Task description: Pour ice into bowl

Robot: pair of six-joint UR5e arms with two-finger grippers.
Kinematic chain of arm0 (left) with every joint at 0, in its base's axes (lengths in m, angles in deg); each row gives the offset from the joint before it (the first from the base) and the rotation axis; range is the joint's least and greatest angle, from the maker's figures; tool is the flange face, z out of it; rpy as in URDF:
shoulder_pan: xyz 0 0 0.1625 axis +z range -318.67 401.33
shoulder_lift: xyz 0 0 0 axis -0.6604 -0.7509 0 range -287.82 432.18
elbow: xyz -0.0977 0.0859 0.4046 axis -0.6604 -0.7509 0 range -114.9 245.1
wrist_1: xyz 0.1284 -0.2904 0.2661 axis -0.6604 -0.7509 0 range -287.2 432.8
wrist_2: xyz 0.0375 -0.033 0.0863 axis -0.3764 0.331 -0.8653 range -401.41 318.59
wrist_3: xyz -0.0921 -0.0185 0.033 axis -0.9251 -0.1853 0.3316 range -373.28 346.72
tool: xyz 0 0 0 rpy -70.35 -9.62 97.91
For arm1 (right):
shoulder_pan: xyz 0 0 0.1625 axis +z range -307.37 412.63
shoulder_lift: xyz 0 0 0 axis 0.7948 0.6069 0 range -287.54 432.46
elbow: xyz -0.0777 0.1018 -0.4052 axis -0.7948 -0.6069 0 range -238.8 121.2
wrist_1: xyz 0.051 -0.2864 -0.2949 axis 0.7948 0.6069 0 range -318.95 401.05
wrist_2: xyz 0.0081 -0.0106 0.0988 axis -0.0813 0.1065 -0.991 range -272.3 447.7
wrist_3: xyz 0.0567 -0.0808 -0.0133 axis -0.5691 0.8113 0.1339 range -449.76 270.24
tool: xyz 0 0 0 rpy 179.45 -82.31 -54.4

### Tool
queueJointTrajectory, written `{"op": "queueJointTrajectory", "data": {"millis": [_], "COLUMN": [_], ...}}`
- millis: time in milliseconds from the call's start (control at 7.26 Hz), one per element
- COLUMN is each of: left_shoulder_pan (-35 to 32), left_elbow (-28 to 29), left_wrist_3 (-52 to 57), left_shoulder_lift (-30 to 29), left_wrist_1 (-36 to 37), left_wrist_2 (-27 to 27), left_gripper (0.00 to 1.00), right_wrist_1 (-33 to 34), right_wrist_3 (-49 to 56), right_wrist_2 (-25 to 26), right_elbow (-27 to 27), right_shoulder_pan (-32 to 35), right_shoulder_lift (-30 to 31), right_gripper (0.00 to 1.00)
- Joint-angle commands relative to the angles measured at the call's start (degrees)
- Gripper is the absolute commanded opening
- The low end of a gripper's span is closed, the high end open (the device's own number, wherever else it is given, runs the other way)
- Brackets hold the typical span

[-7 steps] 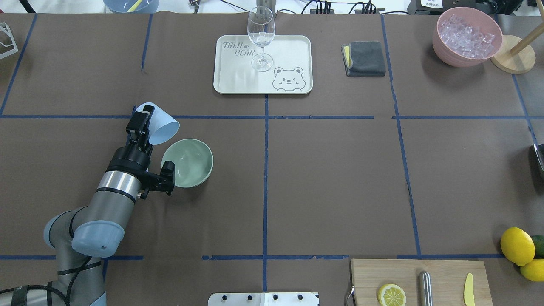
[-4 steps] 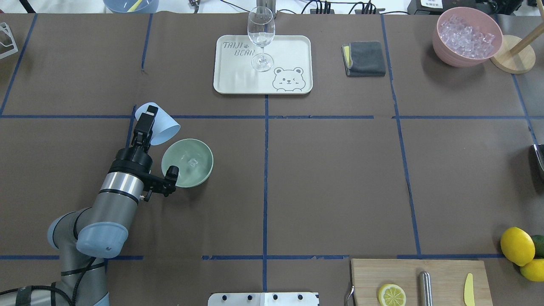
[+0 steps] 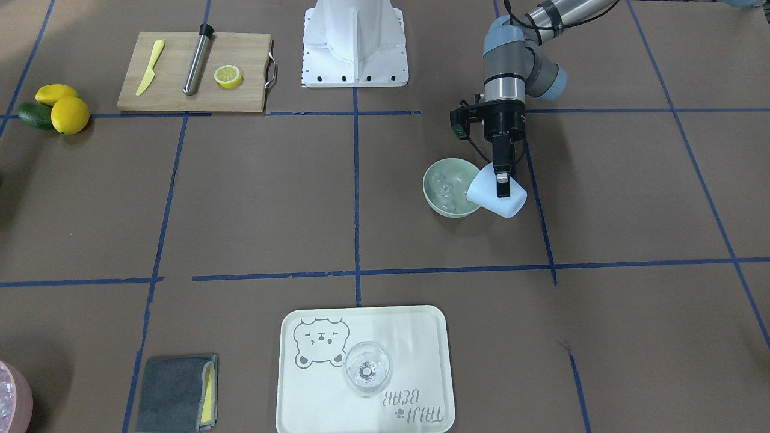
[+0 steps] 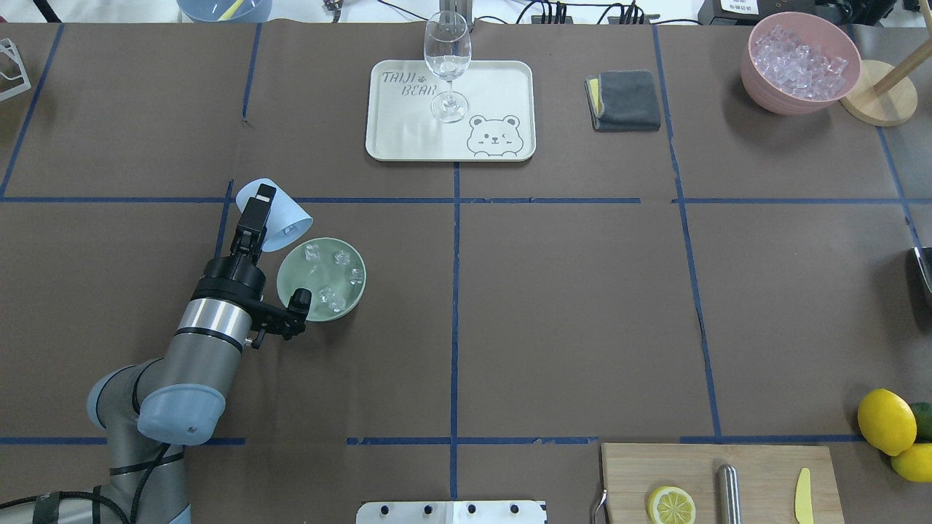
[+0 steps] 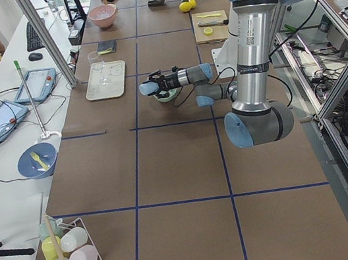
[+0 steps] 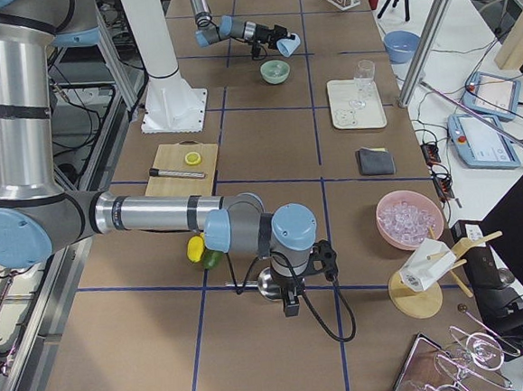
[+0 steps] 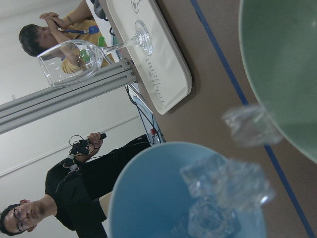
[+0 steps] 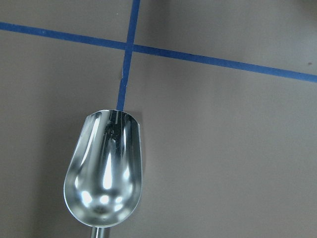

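My left gripper (image 4: 258, 211) is shut on a light blue cup (image 4: 282, 217) and holds it tipped on its side, mouth over the rim of the pale mint-green bowl (image 4: 349, 300). Several clear ice cubes (image 4: 329, 297) lie in the bowl, also in the front view (image 3: 445, 191). In the left wrist view more ice (image 7: 223, 188) sits at the cup's mouth and one cube (image 7: 247, 126) is in the air beside the bowl (image 7: 287, 64). My right gripper (image 6: 288, 302) is at the table's far right over a metal scoop (image 8: 106, 168); I cannot tell whether it is open or shut.
A pink bowl (image 4: 801, 62) full of ice stands at the back right beside a wooden stand (image 4: 877, 94). A wine glass (image 4: 446, 62) stands on a tray (image 4: 502, 87). A grey cloth (image 4: 625, 100), a cutting board (image 4: 757, 473) and lemons (image 4: 885, 421) lie to the right.
The left gripper has tipped the blue cup further over the bowl. The bowl was empty, then held one cube, and now holds several.
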State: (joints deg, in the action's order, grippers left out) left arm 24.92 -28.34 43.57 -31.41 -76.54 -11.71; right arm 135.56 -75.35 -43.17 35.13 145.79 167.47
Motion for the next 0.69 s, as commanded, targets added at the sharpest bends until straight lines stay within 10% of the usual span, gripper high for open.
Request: {"op": "queueJointTrajectory", "data": {"millis": [0,551], "left_shoulder_pan": [0.2,0.2], "left_elbow": [0.0,-0.6], "left_wrist_3": [0.2,14.6], "left_shoulder_lift": [0.1,-0.1], "left_wrist_1": [0.0,-0.5], "left_wrist_2": [-0.6,-2.1], "left_gripper": [0.00,0.00], "right_wrist_1": [0.0,0.1], "right_wrist_3": [0.0,0.0], "right_wrist_2": [0.0,0.0], "right_elbow": [0.0,0.0], "right_shoulder_pan": [0.0,0.2], "right_shoulder_lift": [0.0,0.0], "right_gripper": [1.00,1.00]}}
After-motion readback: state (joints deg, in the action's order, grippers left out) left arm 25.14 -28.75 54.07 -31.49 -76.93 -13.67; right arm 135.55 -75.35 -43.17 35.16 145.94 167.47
